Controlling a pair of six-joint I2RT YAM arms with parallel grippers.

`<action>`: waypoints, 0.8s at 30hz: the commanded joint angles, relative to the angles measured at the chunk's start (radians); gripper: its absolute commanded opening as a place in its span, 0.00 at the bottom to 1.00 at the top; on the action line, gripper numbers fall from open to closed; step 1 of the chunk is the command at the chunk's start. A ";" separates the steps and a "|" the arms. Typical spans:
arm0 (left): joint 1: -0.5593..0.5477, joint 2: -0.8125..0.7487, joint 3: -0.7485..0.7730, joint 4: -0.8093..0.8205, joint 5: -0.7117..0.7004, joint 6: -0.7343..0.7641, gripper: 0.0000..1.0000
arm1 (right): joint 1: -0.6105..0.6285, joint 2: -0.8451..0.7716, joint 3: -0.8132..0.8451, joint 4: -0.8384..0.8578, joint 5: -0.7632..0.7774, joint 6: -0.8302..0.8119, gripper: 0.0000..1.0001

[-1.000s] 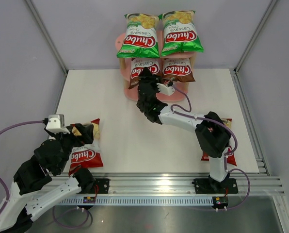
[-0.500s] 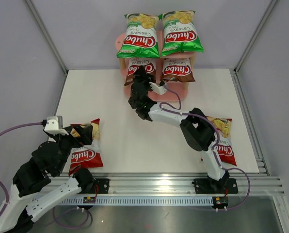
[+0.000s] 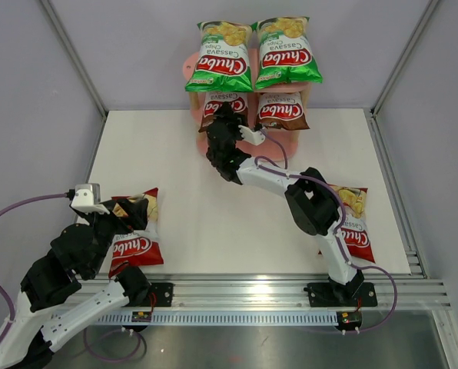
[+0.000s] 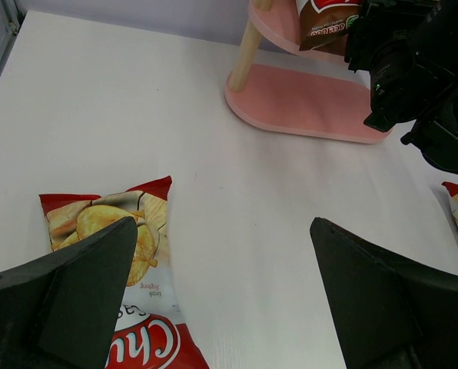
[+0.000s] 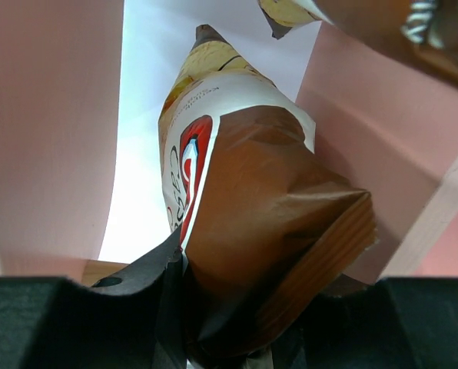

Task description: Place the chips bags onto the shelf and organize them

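One brown bag [image 5: 267, 223] sits pinched in the right gripper [image 5: 237, 327] at the shelf [image 4: 306, 104]; the left gripper [image 4: 221, 288] gapes empty above a red bag [image 4: 110, 223].

I've got the white table [image 3: 183, 231] filling the middle of the overhead view, matte and evenly lit; the left wrist camera shows the same white top [image 4: 237, 231]. Plain grey walls [image 3: 29, 92] close it in on three sides. Two aluminium posts slant up from the far corners, one on the left [image 3: 74, 58], one on the right [image 3: 406, 55]. Along the near edge I see a ribbed aluminium rail [image 3: 244, 292], and below it a sheet of brushed metal [image 3: 290, 346].
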 commanded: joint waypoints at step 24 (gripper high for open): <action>0.017 0.014 -0.005 0.041 0.028 0.018 0.99 | 0.003 -0.189 -0.195 -0.029 -0.063 0.154 0.99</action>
